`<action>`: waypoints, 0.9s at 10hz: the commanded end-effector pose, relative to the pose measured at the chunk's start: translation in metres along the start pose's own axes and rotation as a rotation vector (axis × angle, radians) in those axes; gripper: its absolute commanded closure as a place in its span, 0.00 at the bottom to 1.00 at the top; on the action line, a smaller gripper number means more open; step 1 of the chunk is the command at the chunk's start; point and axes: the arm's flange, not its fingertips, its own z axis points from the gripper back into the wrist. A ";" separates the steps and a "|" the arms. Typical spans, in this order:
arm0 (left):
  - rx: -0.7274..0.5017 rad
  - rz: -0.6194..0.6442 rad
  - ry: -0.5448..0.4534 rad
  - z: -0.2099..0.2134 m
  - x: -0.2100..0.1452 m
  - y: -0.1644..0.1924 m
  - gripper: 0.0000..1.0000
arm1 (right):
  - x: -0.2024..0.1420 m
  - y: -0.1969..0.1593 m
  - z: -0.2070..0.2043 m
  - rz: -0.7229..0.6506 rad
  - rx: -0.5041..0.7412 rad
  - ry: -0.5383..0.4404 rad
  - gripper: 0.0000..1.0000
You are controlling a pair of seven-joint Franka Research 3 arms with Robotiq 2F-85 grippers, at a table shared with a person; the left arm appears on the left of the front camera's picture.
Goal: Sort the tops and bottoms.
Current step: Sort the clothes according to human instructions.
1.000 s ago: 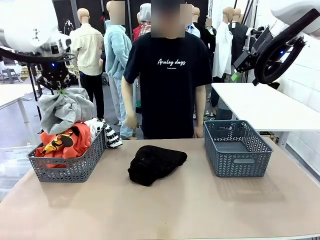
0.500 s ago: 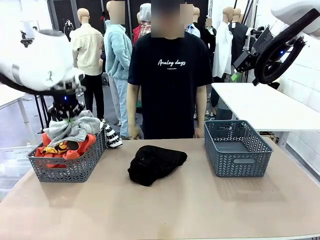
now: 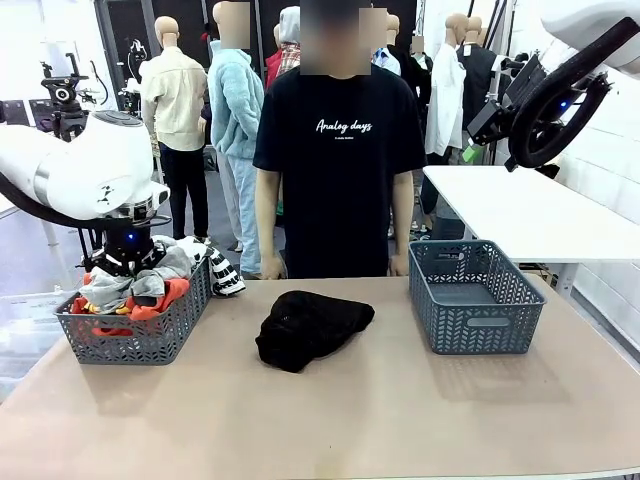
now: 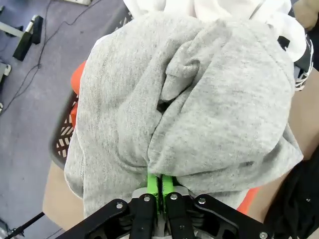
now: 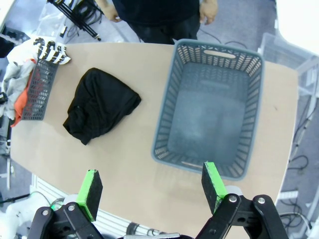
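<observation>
While my left pincer [image 4: 158, 181] was pinched shut on a fold of the grey shirt [image 4: 199, 99], its green pads met with only cloth between them, and the shirt bulged out over my fingers. The shirt lay low in the left basket [image 3: 140, 335], on top of the orange shirt [image 3: 172, 292], whose edges showed beneath it. The white shirt [image 3: 222, 272] with black print hung over the basket's far corner. My left arm stooped over that basket at the left end of the table [image 3: 350, 420]. The black bottoms [image 3: 310, 328] lay crumpled in the middle of the table, between the two baskets and touching neither. The right basket [image 3: 480, 320] stood at the right end, its grey floor in plain sight from my right wrist. My right pincer [image 5: 151, 188] hung high above that end, jaws spread wide and holding nothing. A person [image 3: 338, 150] in a black tee stood at the far edge, arms down.
</observation>
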 end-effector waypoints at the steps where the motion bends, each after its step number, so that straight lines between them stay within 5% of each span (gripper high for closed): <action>1: 0.003 0.003 0.003 -0.002 0.001 0.002 1.00 | 0.002 0.003 0.001 -0.012 -0.020 0.018 0.00; 2: 0.030 -0.028 -0.037 0.001 0.005 -0.001 1.00 | 0.002 0.003 0.001 -0.012 -0.020 0.018 0.00; 6: 0.033 0.009 0.172 -0.063 0.002 -0.005 1.00 | 0.002 0.003 0.001 -0.012 -0.020 0.018 0.00; 9: 0.034 0.014 0.117 -0.048 0.011 -0.003 1.00 | 0.002 0.003 0.001 -0.012 -0.020 0.018 0.00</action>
